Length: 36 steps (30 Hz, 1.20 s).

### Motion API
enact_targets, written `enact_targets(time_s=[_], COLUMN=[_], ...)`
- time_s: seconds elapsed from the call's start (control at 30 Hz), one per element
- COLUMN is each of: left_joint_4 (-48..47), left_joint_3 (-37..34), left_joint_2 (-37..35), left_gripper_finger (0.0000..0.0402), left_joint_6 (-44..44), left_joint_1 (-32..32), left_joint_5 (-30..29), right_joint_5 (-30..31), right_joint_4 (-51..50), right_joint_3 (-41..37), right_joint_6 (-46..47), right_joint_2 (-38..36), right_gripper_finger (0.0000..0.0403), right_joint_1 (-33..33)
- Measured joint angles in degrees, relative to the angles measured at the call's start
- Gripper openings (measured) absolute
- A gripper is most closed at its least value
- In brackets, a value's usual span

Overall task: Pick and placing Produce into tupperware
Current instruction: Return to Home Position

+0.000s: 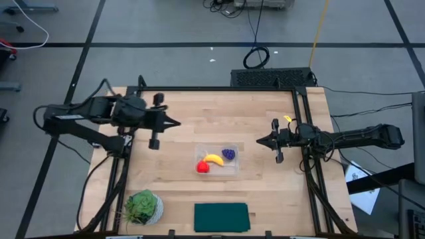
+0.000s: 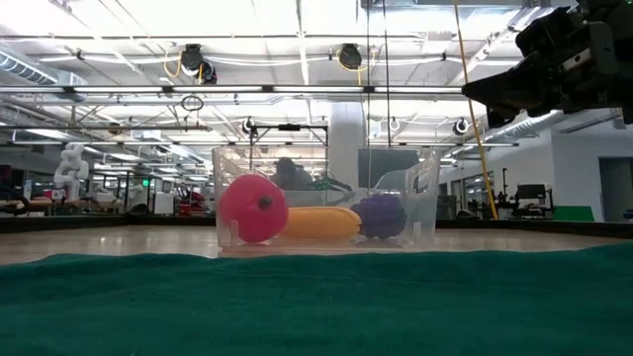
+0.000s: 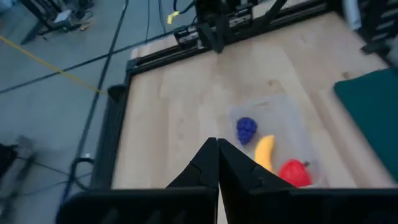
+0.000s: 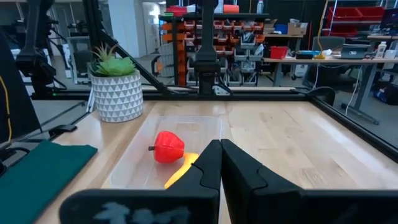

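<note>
Left end effector [image 1: 176, 123]: fingers pressed together, holding nothing. It hangs over the left part of the surface [image 1: 199, 113], well apart from the container [image 1: 219, 170].

Right end effector [image 1: 259, 141]: same state, fingers closed tip to tip, empty. It's over the right side, near the container's right end but not touching it. The two point inward, toward each other.

Clear container sits upright mid-surface. All three pieces are inside:
- red fruit [image 1: 202, 167] at one end
- banana [image 1: 213, 159] in the middle
- grapes [image 1: 228, 154] at the other end

In the low view the banana looks to be touching both neighbours, but I can't confirm that through the plastic.

Potted plant [image 1: 143, 206] is at the left corner by the low camera. Green mat [image 1: 221, 217] lies flat along that same edge, near the container, not touching it.
</note>
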Motion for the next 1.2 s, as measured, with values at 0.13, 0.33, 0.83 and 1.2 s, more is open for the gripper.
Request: enact_targets(time_s=[0.13,0.33,0.83,1.2], left_joint_4=[8.58,20.69,35.59,40.86], left_joint_3=[-8.97,-20.57,-41.32,-50.69], left_joint_2=[-6.61,-14.55,-30.76,-39.39], left_gripper_finger=[0.0000,0.0000,0.0000,0.0001], left_joint_6=[-3.15,-6.24,-6.81,-5.52], left_joint_1=[0.13,0.13,0.17,0.22], left_joint_5=[3.71,7.32,0.81,3.40], right_joint_5=[0.00,0.00,4.59,3.98], right_joint_4=[0.85,2.21,6.06,11.74], right_joint_3=[0.00,0.00,0.00,-1.79], right_joint_6=[0.23,1.07,1.65,5.66], right_joint_2=[0.02,0.02,-0.92,-0.96], right_gripper_finger=[0.0000,0.0000,0.0000,0.0000], right_joint_1=[0.00,0.00,-0.47,-5.53])
